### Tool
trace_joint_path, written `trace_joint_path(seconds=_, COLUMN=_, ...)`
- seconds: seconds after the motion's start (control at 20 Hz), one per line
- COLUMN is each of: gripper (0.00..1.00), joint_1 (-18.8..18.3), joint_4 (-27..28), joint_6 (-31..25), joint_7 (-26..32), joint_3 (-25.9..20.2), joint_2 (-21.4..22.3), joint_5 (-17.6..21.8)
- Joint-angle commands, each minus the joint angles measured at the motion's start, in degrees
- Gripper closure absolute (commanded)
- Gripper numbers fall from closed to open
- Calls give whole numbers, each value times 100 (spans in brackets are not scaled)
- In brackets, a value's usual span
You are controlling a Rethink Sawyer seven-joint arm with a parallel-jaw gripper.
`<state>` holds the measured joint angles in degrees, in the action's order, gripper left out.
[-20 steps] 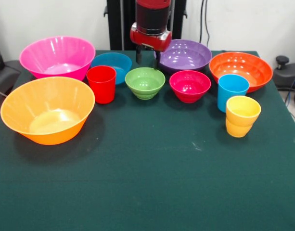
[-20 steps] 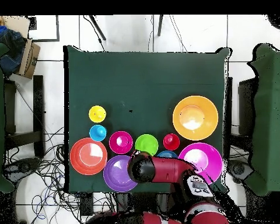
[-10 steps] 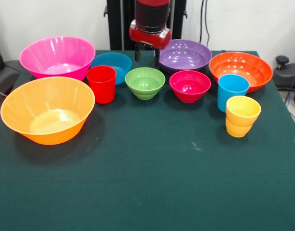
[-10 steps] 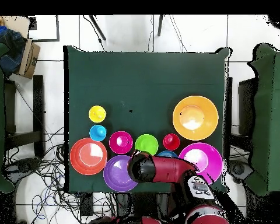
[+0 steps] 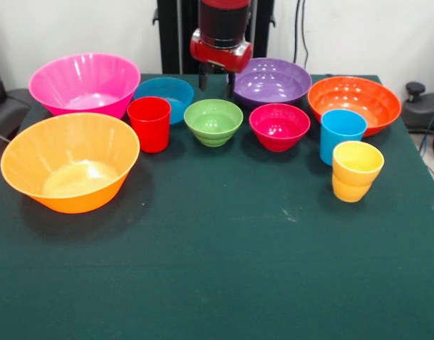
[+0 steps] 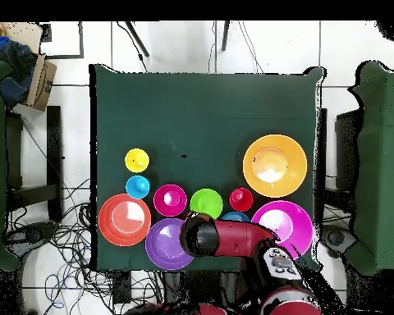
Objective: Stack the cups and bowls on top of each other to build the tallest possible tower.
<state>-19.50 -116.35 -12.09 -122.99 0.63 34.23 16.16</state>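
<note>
My gripper (image 5: 217,81) hangs open and empty at the table's far edge, behind the green bowl (image 5: 214,122), between the small blue bowl (image 5: 164,95) and the purple bowl (image 5: 272,81). All the pieces stand apart, upright and unstacked. The pink bowl (image 5: 83,83) and yellow-orange bowl (image 5: 69,170) are on the left, with the red cup (image 5: 149,124) beside them. The crimson bowl (image 5: 279,127) is right of the green one. On the right are the orange bowl (image 5: 354,103), sky-blue cup (image 5: 342,134) and yellow cup (image 5: 357,171). From overhead the arm (image 6: 225,238) hides the gripper.
The green cloth table (image 5: 217,269) stretches wide in front of the row of pieces. A black stand (image 5: 416,92) and cables sit past the right edge. From overhead, other green-covered tables flank the table (image 6: 200,107) on both sides.
The gripper has risen a little since a second ago. No cup or bowl has moved.
</note>
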Motion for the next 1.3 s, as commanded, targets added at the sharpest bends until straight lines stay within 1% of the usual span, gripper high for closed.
trace_joint_path(seconds=0.05, gripper=0, joint_1=70, joint_4=328, joint_6=-213, joint_7=-431, joint_3=-309, joint_2=-380, joint_5=-136)
trace_joint_path(seconds=0.15, gripper=0, joint_1=63, joint_4=392, joint_6=-198, joint_7=-417, joint_3=-306, joint_2=-450, joint_5=-129)
trace_joint_path(seconds=0.45, gripper=0, joint_1=58, joint_4=380, joint_6=-124, joint_7=-429, joint_3=-313, joint_2=-484, joint_5=-120)
trace_joint_path(seconds=1.3, gripper=0, joint_1=46, joint_4=387, joint_6=-136, joint_7=-420, joint_3=-335, joint_2=-461, joint_5=-132)
